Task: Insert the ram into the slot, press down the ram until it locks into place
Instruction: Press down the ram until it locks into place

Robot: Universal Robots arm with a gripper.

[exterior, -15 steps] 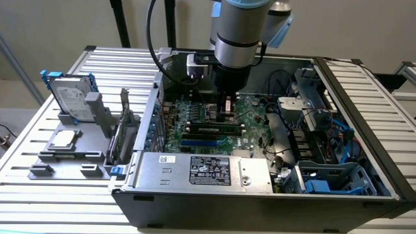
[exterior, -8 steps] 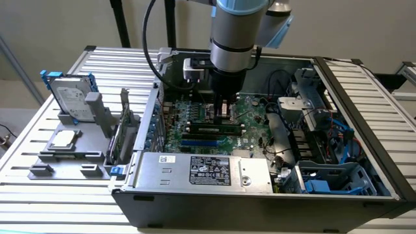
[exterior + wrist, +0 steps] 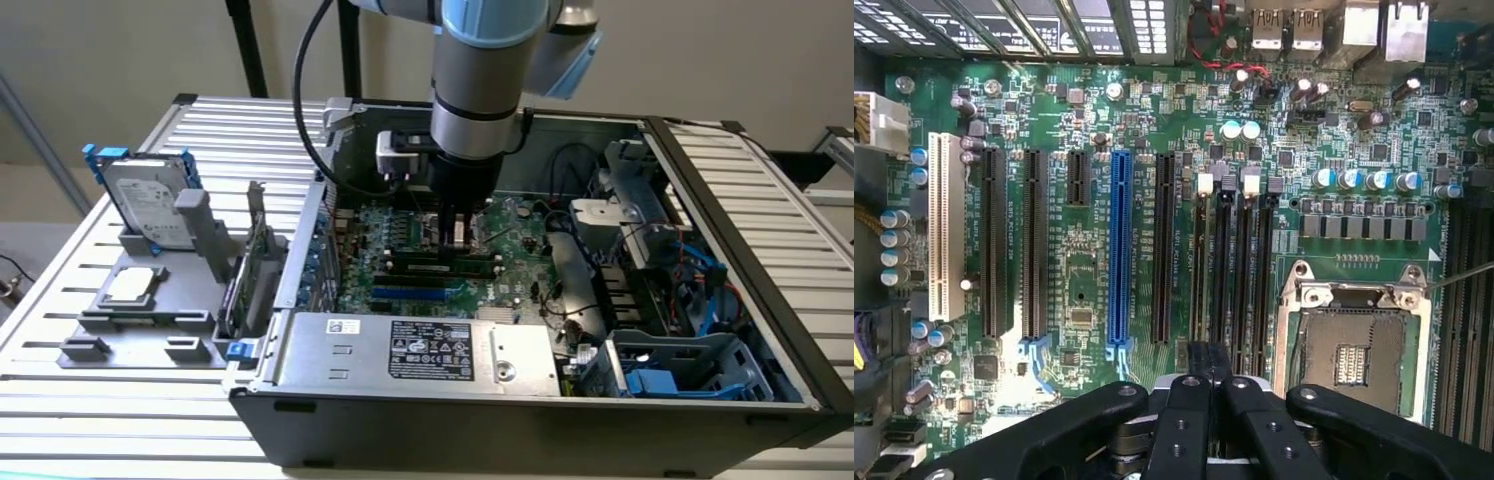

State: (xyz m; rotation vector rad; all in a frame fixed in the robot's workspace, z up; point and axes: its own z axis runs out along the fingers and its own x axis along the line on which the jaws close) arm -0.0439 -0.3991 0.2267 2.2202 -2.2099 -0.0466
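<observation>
An open black computer case (image 3: 534,400) is seen lying on a ribbed metal tabletop (image 3: 80,400), with a large green motherboard (image 3: 400,235) exposed inside it. The arm's black claw (image 3: 455,238) is lowered into the case, its tip directly over the long, thin green ram stick with dark chips (image 3: 441,266), which is seated on edge in one of the long narrow black slots (image 3: 424,277) near the middle of the board. In the wrist view the claw (image 3: 1206,362) is shown with its fingers (image 3: 1194,365) pressed together, their tips set against the end of the group of parallel black slots with pale end clips (image 3: 1232,262); the ram's edge is not pinched between them. A long blue slot (image 3: 1120,250) is seen just beside that group, and a square metal processor socket (image 3: 1354,345) lies on its other side. On the exterior view's left, a silver hard drive (image 3: 144,200) is held upright in a grey fixture (image 3: 140,300) on the tabletop.
</observation>
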